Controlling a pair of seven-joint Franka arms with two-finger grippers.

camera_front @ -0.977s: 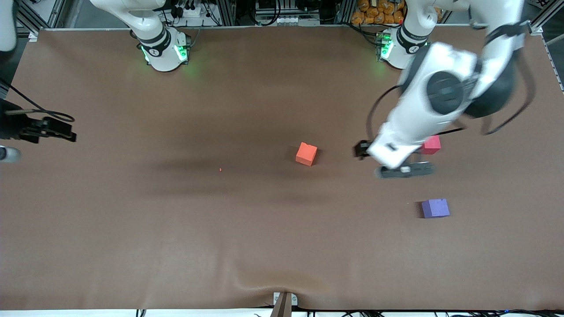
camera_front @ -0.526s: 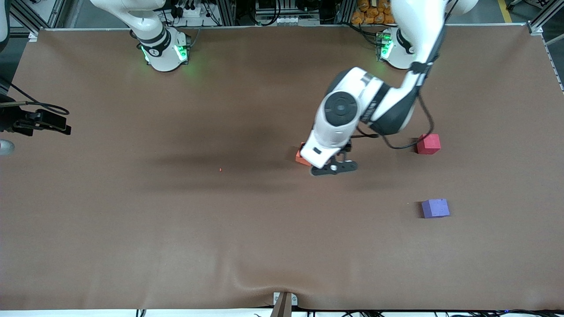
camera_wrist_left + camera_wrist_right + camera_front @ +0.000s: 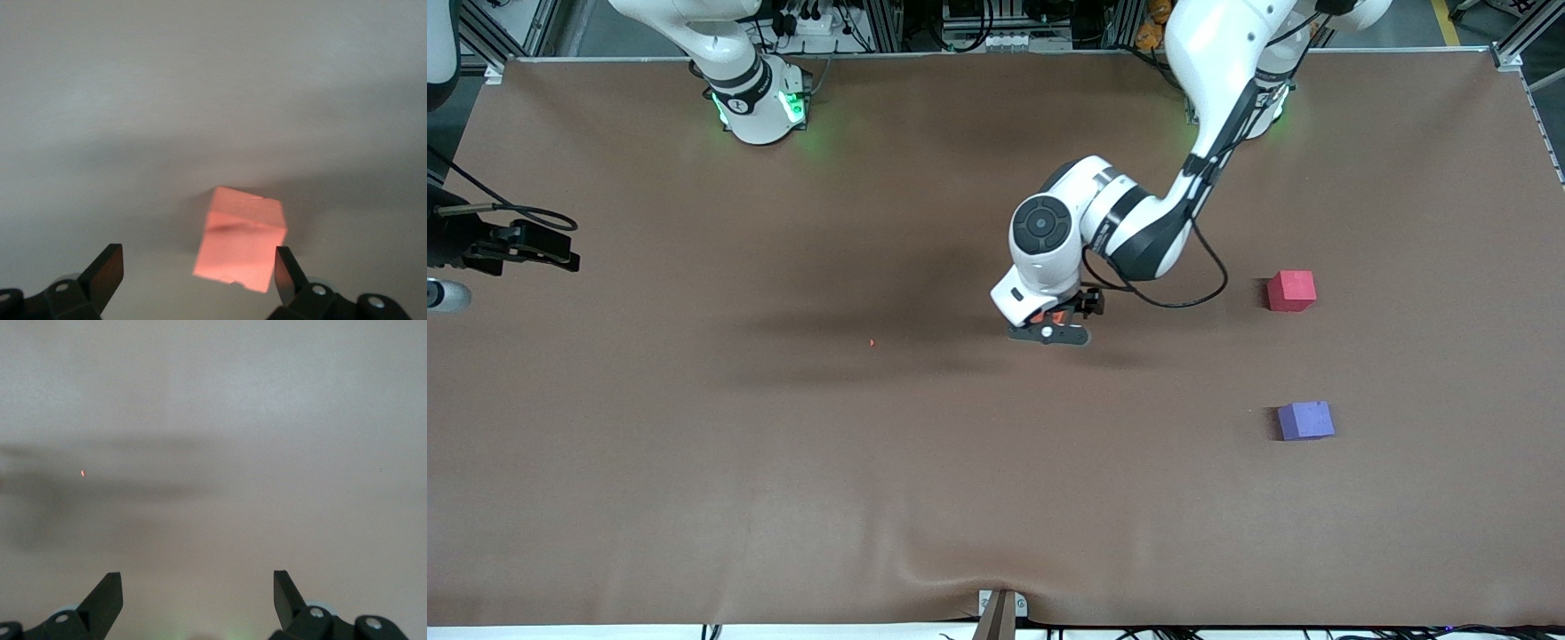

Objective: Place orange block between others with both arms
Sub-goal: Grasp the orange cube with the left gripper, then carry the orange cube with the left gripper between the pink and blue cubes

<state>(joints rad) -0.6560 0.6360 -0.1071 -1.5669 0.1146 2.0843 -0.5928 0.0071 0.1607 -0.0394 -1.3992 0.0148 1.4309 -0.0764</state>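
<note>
The orange block (image 3: 241, 248) lies on the brown mat near the table's middle; in the front view only a sliver of the orange block (image 3: 1056, 317) shows under the left arm's hand. My left gripper (image 3: 1054, 325) hangs just over it, open, and in the left wrist view the left gripper (image 3: 199, 267) straddles the block, which sits close to one finger without being gripped. The pinkish-red cube (image 3: 1291, 291) and the purple cube (image 3: 1305, 420) rest toward the left arm's end, the purple one nearer the camera. My right gripper (image 3: 551, 252) waits open at the right arm's end; the right gripper (image 3: 198, 587) holds nothing.
A tiny orange speck (image 3: 871, 341) lies on the mat between the two grippers, and the speck (image 3: 82, 473) also shows in the right wrist view. A metal bracket (image 3: 1000, 612) sticks up at the table edge nearest the camera. Both green-lit bases stand along the farthest edge.
The left arm swung from over the pinkish-red cube across to the orange block and came down over it, gripper still open. The right gripper barely shifted.
</note>
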